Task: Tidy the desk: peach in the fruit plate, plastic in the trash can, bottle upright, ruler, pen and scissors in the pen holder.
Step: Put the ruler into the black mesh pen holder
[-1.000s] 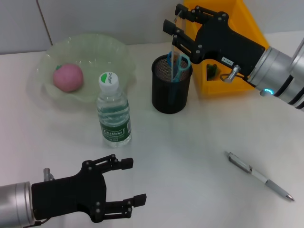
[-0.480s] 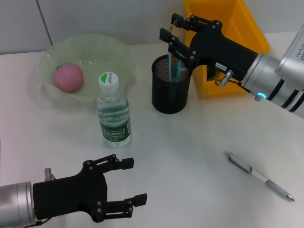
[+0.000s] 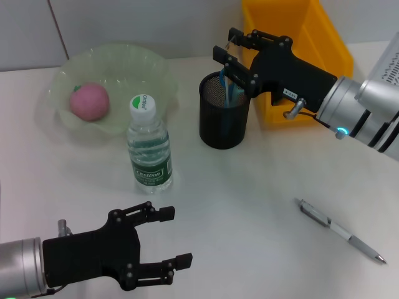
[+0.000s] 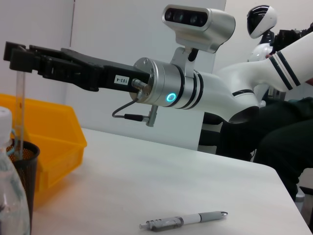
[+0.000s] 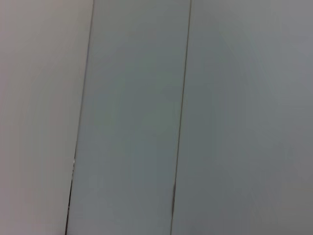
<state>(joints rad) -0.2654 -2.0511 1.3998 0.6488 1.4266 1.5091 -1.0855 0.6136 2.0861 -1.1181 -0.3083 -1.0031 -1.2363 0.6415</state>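
Observation:
My right gripper (image 3: 228,53) hangs over the black mesh pen holder (image 3: 223,128), shut on a clear ruler (image 3: 230,76) that stands upright with its lower end inside the holder. The left wrist view shows the same ruler (image 4: 19,110) hanging from the right gripper (image 4: 17,53) into the pen holder (image 4: 25,159). Blue-handled scissors (image 3: 236,93) stand in the holder. The pink peach (image 3: 89,101) lies in the pale green fruit plate (image 3: 146,65). The bottle (image 3: 148,148) stands upright. A silver pen (image 3: 341,231) lies on the desk at the right. My left gripper (image 3: 167,240) rests open at the near left. The plastic is out of view.
The yellow trash can (image 3: 324,37) stands just behind the right arm, close to the pen holder. Bare desk lies between the bottle, the pen and my left gripper.
The right gripper has come down and toward the pen holder, lowering the ruler into it. The left arm has not moved.

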